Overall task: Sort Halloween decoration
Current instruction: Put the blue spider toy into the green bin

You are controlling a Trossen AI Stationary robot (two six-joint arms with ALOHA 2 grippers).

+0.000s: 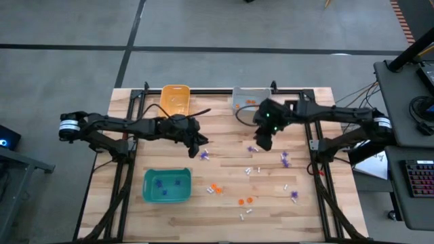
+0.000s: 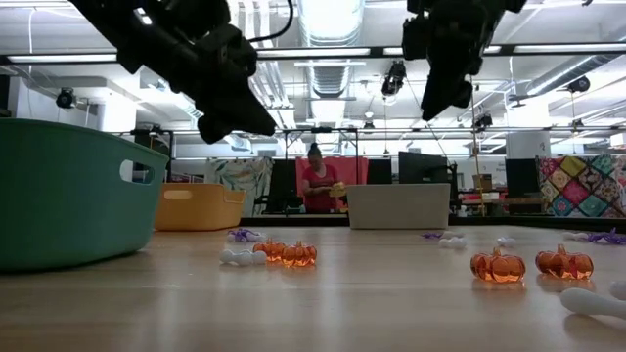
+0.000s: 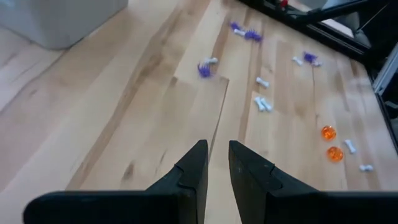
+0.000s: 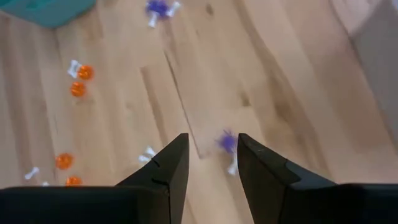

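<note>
Small purple, orange and white Halloween trinkets lie scattered on the wooden table. My left gripper hovers over bare wood at the table's middle, just short of a purple spiky trinket. Its fingers stand a narrow gap apart with nothing between them. My right gripper hangs open above another purple trinket, which lies on the wood with a white piece beside it. Orange pumpkins and white pieces rest nearer the front edge.
A teal bin holding purple pieces stands front left. An orange-yellow bin and a grey bin stand at the far edge. More purple trinkets lie to the right. A person is in the room behind.
</note>
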